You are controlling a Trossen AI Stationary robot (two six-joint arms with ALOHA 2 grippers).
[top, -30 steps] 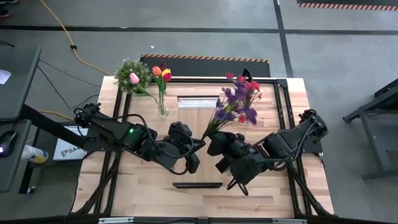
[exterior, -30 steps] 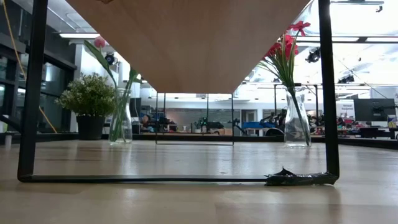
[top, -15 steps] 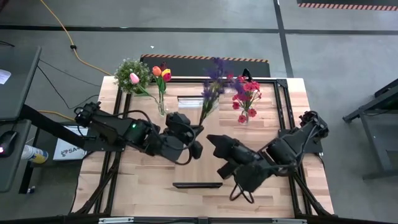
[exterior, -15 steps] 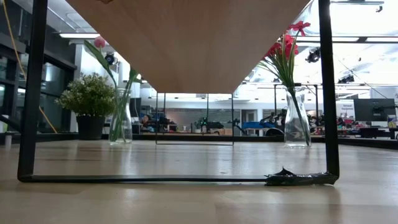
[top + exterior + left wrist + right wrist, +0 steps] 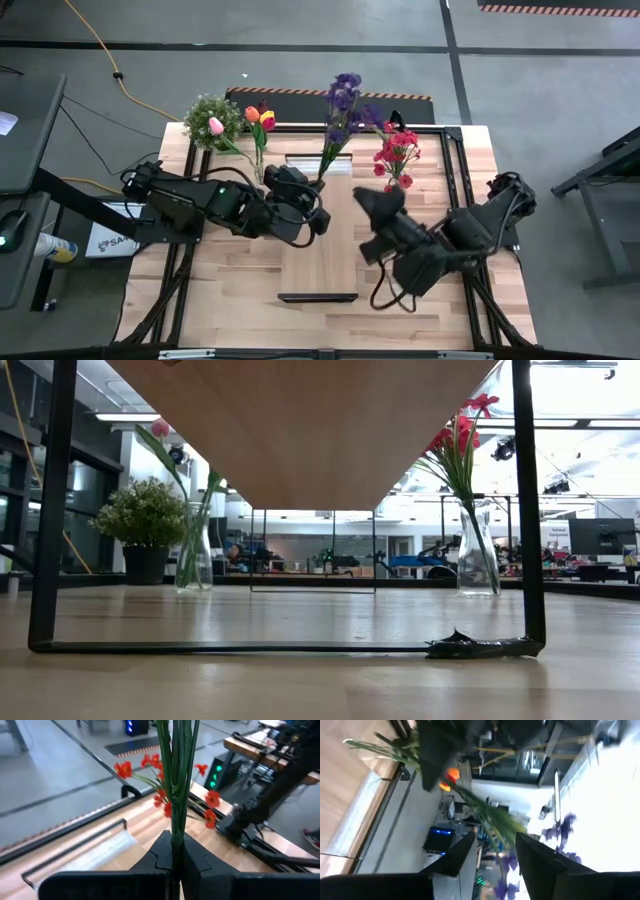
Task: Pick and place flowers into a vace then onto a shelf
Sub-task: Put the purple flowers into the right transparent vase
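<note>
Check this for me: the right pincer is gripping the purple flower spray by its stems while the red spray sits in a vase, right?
Not quite. The left pincer grips the purple flower spray by its stems, as the left wrist view shows. The right pincer stands open and empty. The red spray does sit in a vase.

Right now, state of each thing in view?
left gripper: shut on purple spray stems
purple spray: held upright over the table's far side
right gripper: open, empty
red spray: standing in vase
tulips: standing in vase
potted plant: upright at far left corner
</note>
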